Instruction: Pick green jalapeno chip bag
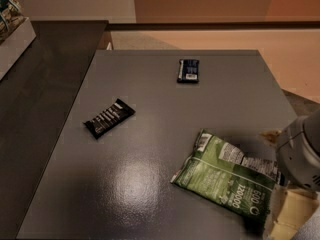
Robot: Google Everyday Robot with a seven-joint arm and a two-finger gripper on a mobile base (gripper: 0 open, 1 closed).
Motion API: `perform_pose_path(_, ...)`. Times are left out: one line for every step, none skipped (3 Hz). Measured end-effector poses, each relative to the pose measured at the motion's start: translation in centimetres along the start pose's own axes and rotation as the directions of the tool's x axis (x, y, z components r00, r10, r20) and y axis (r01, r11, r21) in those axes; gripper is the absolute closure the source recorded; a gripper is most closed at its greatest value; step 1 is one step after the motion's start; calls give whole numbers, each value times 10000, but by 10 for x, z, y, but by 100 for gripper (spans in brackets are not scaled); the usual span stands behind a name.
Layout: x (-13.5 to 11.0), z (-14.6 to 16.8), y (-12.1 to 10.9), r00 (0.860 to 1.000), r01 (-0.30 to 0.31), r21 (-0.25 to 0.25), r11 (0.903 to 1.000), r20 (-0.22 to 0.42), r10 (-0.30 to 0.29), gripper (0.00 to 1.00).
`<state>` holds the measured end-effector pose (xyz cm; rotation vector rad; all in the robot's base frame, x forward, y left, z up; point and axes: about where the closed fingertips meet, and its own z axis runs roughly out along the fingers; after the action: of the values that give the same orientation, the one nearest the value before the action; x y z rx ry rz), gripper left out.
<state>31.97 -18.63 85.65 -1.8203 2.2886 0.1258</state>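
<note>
The green jalapeno chip bag (227, 176) lies flat on the grey table (150, 194), near its front right corner, with its white nutrition panel turned toward the right. My gripper (286, 213) comes in from the lower right edge of the view. It sits low, right at the bag's right end, and its cream-coloured part overlaps the bag's corner. The grey arm housing (301, 154) stands above it and hides the bag's far right edge.
A small black bar wrapper with white stripes (109, 118) lies left of centre. A small dark blue packet (188, 70) lies near the table's far edge. A darker counter (45, 89) adjoins on the left, with a white tray (15, 39) of items on it.
</note>
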Motion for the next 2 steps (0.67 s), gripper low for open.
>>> perform_pose_path(-6,9,5,9999,-138,48,9999,47,138,0)
perform_pose_path(-14,15,5,9994,-345,117,9993,32,344,18)
